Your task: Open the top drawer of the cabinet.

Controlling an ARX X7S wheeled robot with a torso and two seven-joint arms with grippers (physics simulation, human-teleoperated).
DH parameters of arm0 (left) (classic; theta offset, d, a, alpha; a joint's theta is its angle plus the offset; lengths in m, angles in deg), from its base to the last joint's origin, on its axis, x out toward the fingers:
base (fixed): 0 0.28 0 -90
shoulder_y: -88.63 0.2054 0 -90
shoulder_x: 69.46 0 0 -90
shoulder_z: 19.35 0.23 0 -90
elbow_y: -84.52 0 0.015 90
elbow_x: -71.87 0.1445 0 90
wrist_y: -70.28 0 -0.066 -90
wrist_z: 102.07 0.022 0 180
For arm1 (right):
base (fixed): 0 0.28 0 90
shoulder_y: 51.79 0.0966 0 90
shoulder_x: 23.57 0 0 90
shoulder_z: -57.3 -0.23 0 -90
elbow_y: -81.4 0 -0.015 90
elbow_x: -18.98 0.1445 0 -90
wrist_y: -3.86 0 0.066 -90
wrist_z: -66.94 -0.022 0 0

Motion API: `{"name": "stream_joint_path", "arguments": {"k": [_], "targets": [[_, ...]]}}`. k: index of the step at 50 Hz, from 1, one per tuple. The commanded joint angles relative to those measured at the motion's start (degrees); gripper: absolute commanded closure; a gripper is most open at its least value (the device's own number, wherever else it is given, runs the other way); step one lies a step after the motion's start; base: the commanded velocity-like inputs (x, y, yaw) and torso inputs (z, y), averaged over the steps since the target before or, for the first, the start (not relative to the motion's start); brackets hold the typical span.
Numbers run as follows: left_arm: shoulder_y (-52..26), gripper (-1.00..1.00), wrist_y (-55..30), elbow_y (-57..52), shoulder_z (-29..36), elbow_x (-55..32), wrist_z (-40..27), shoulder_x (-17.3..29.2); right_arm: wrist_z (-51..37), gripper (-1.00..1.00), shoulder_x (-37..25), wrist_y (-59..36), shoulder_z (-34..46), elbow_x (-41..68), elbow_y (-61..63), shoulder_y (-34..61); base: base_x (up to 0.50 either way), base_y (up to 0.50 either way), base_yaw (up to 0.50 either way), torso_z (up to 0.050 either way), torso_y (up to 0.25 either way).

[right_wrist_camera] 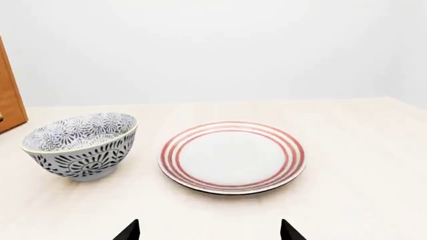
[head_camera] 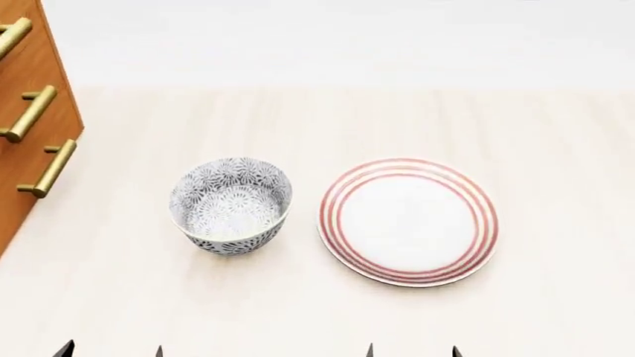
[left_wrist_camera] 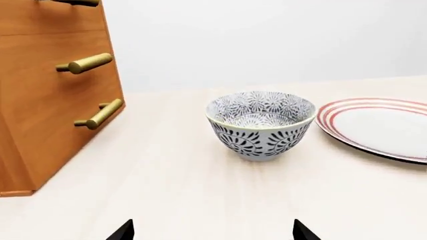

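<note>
While both black grippers, left [head_camera: 111, 351] and right [head_camera: 413, 351], gape empty, the orange-brown wooden cabinet [head_camera: 22, 111] stands at ten o'clock. Its brass-handled top drawer is not identifiable.

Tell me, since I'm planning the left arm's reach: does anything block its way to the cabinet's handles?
Nothing visible does. The left gripper hangs over bare table; the cabinet stands off to one side, the bowl straight ahead, clear of that path. The top handle is barely in view.
</note>
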Motion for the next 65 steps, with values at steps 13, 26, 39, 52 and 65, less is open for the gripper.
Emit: {"name": "stream_joint_path", "arguments": {"k": [13,26,39,52,65], "targets": [[0.0,-1.00,0.1,-0.6,-0.6,-1.1,0.0,-0.2,0.4,-1.00,0.1,0.8,-0.1,0.1,-0.1,0.1,0.50,-0.03,0.00,0.000,0.000],[0.0,-1.00,0.2,-0.8,0.0,-1.5,-0.6,0.2,0.2,-1.00,-0.3,1.4,0.4,0.6,-0.7,0.2,0.50,-0.02,0.00,0.000,0.001],[-0.1,-1.00,1.0,-0.1,0.6,-1.8,-0.9,0.6,-0.1,-1.00,-0.8,2.0,1.2,0.8,-0.4,0.1,0.50,-0.03,0.00,0.000,0.000],[-0.2,-1.00,1.0,-0.2,1.1,-2.2,-1.4,1.0,-0.1,-1.00,-1.5,2.0,2.5,0.5,0.1,0.0,0.15,0.00,0.00,0.000,0.000],[-0.1,-1.00,0.9,-0.6,1.6,-2.5,-1.8,1.4,-0.4,-1.00,-1.9,2.1,2.9,0.9,0.0,0.1,0.00,0.50,0.00,0.000,0.000]]}}
